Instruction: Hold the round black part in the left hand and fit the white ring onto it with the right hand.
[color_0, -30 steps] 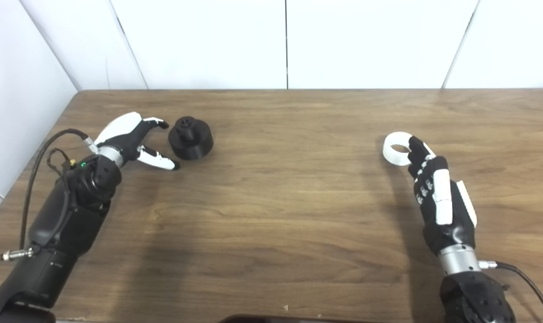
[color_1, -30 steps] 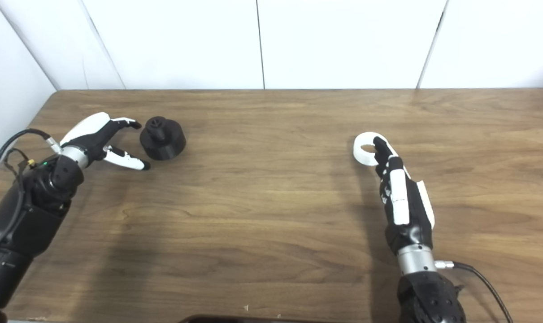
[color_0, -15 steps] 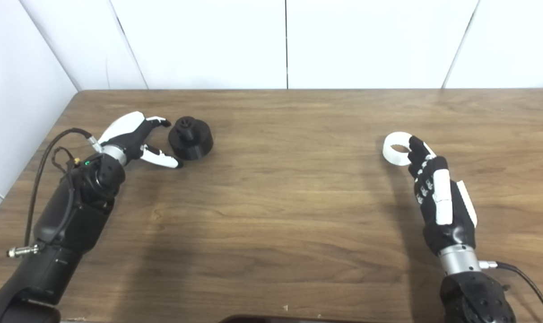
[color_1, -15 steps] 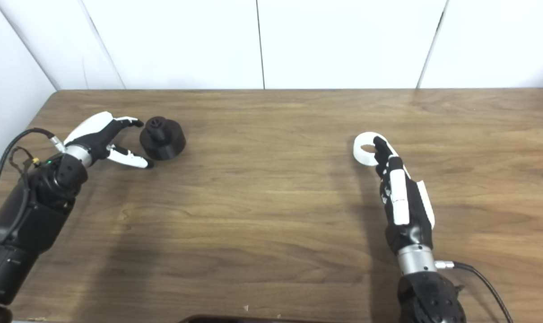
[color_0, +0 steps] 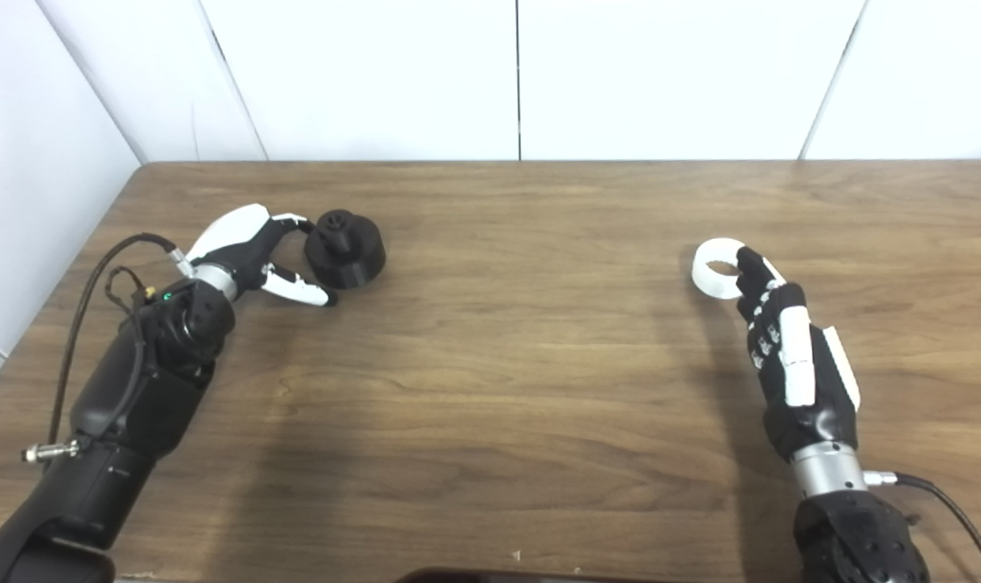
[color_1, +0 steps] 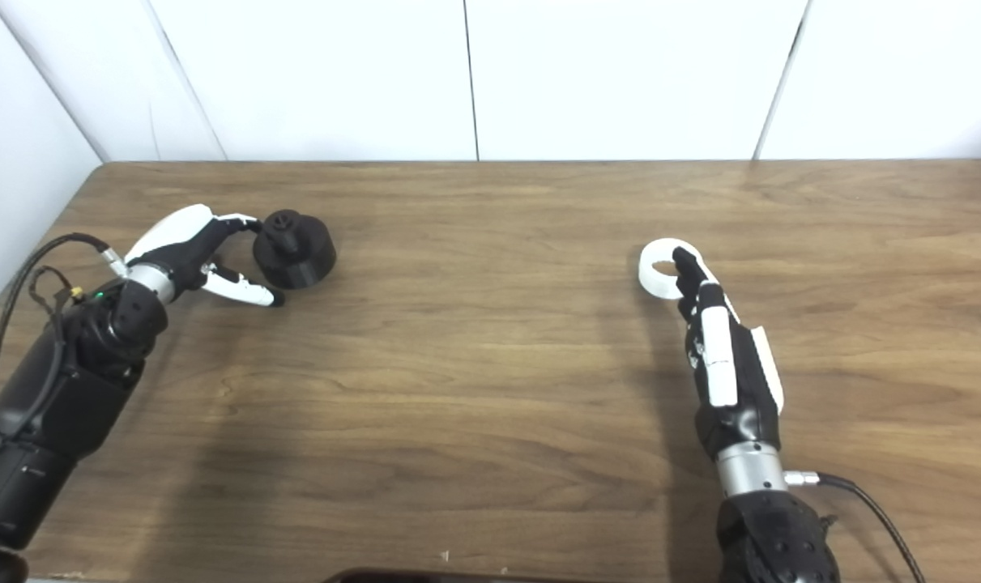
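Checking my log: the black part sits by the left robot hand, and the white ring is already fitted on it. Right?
Not quite. The ring is not on the black part; it lies apart, at the right robot hand, as the left eye view shows. The black part is indeed by the left robot hand.

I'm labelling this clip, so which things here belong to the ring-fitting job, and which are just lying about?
Part of the job:
- round black part, standing on the table by the open left hand
- white ring, at the fingertips of the right hand

Just lying about:
- dark object at the near table edge, mostly cut off
- wooden table itself
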`<state>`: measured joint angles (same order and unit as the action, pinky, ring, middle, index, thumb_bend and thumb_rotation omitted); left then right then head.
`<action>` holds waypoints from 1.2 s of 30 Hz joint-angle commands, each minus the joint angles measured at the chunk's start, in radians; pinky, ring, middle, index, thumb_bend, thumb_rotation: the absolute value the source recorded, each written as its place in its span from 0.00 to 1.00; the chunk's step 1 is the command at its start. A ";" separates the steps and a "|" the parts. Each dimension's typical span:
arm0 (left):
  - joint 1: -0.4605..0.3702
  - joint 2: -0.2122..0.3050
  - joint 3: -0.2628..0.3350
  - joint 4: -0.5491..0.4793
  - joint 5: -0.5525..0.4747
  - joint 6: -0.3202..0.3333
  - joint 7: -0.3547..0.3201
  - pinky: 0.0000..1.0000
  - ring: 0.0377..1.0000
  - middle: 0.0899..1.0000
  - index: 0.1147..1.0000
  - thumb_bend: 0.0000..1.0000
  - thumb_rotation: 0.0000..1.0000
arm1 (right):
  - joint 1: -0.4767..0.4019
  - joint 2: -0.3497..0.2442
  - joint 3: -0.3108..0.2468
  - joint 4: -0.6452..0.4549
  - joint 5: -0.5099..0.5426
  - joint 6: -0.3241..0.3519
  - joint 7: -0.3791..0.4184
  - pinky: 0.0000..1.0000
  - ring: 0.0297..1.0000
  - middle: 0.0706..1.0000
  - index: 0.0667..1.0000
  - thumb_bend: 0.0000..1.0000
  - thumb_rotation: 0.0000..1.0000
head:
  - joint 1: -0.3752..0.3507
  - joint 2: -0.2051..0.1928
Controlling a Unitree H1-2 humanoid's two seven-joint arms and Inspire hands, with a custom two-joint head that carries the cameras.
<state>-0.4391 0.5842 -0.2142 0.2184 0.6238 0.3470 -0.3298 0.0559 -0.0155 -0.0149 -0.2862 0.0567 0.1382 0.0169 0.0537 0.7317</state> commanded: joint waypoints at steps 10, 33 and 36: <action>-0.074 0.016 -0.004 -0.029 0.020 0.014 0.013 0.85 0.99 0.93 0.84 0.87 0.29 | 0.038 0.014 0.008 -0.048 -0.006 -0.042 -0.007 1.00 0.98 0.95 0.89 0.59 1.00 | -0.004 0.006; -0.097 -0.002 -0.014 0.008 0.008 -0.001 0.024 0.83 1.00 0.95 0.83 0.84 0.26 | 0.048 0.007 0.011 -0.057 -0.005 -0.036 -0.011 1.00 0.99 0.95 0.89 0.60 1.00 | -0.013 0.006; -0.098 -0.002 -0.014 0.015 0.007 -0.011 0.030 0.86 0.99 0.94 0.82 0.84 0.27 | 0.048 0.006 0.012 -0.058 -0.007 -0.038 -0.011 1.00 0.99 0.94 0.89 0.60 1.00 | -0.013 0.006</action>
<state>-0.4754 0.5589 -0.2403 0.2399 0.6226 0.3539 -0.3282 0.0625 -0.0154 -0.0058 -0.3049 0.0519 0.1382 0.0044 0.0399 0.7363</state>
